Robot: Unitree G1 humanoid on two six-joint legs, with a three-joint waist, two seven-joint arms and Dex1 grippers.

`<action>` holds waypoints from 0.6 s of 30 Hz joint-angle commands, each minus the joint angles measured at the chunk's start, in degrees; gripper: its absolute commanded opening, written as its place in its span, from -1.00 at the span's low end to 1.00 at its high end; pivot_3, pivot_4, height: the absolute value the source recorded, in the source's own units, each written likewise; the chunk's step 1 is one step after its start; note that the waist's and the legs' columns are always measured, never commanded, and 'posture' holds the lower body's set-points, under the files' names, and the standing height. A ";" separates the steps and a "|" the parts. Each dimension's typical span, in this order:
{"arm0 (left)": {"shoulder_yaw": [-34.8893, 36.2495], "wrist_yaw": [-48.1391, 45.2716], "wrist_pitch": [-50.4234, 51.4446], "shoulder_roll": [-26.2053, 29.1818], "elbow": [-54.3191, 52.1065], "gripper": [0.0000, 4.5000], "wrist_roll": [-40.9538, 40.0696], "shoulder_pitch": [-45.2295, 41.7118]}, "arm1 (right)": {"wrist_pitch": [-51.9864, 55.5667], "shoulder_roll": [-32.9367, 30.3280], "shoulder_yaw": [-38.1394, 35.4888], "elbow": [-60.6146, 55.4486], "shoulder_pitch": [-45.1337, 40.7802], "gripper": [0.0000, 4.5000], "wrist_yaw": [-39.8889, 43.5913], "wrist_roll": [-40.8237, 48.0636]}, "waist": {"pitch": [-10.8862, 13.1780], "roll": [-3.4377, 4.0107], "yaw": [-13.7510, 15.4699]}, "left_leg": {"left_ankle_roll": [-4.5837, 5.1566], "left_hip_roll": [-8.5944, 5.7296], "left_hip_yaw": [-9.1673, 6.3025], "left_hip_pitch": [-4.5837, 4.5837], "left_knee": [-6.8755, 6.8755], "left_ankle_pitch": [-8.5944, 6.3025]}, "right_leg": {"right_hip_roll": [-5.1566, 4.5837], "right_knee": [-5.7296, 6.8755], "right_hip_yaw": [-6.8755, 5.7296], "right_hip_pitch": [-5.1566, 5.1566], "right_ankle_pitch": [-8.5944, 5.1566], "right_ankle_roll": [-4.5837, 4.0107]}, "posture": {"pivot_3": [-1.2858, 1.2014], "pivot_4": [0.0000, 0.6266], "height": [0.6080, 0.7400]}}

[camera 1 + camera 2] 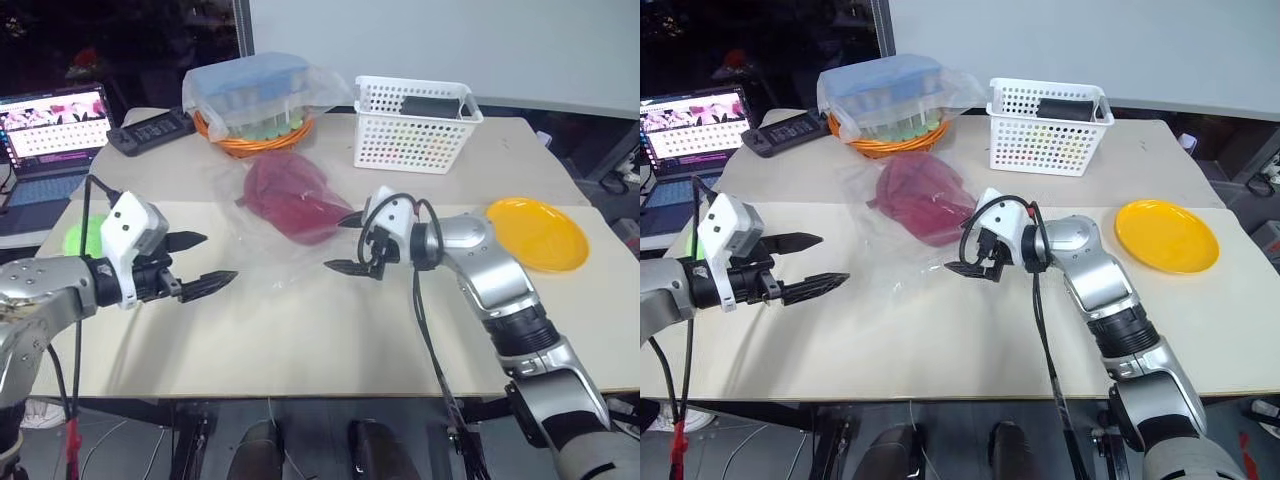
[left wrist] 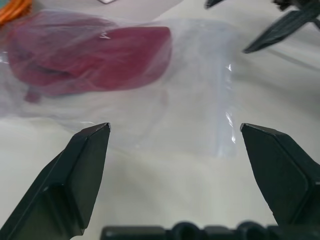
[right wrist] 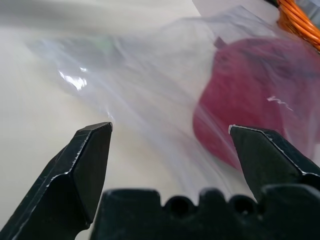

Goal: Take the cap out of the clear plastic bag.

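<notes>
From where I'm driving, the big pale beige table (image 1: pixel 330 340) has loads of bare room on the near side of both pincers. Its far half is the crowded bit.

The large clear crinkly plastic bag (image 1: pixel 262 240) lies flat between the two pincers and a little past them. Its edges are hard to trace against the tabletop; I mostly find it by the glints. The soft maroon fabric cap (image 1: pixel 290 198) sits inside it, toward the far end, blurred by the plastic, so I can't make out which part is the brim.

Left pincer (image 1: pixel 196 263) is spread wide with nothing in it, tips aimed at the bag's near left edge, not touching. Right pincer (image 1: pixel 347 243) is also wide open and empty, hanging just beside the cap's right side; I can't tell if a tip brushes the plastic.

Beyond the cap: a white perforated plastic basket (image 1: pixel 412 125) with something dark in it, and an orange wire basket holding a blue box under clear film (image 1: pixel 255 98). A round yellow plate (image 1: pixel 537 233) lies off right of the right pincer. A bright green soft lump (image 1: pixel 85 236) is mostly hidden behind the left pincer.
</notes>
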 commanded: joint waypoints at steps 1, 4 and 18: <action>0.74 0.58 0.98 0.14 -2.07 1.00 -1.94 -1.44 | -2.78 -1.40 -1.20 0.04 -0.28 0.98 -0.88 -1.54 | 0.00 0.00 0.09 | 0.00 0.01 0.00 0.00 0.00 0.00 | 0.01 0.01 0.00 -0.01 0.00 0.00 | 0.03 -0.52 0.85; 0.46 1.10 1.66 0.03 -2.31 1.00 -2.69 -2.20 | -3.27 -4.20 -2.55 0.78 0.43 0.98 -1.52 -3.27 | 0.00 0.00 0.20 | 0.00 0.02 0.00 0.00 0.00 0.00 | 0.02 0.02 0.00 -0.01 0.00 -0.01 | 0.03 -0.52 0.85; -5.72 1.27 0.51 -1.77 1.39 1.00 -1.02 -8.74 | -3.46 -8.99 -5.55 1.16 4.01 0.98 -6.58 -6.22 | 0.01 -0.02 0.11 | 0.00 0.00 -0.01 0.02 0.01 0.01 | 0.06 0.02 0.03 0.02 0.00 0.01 | 0.03 -0.52 0.85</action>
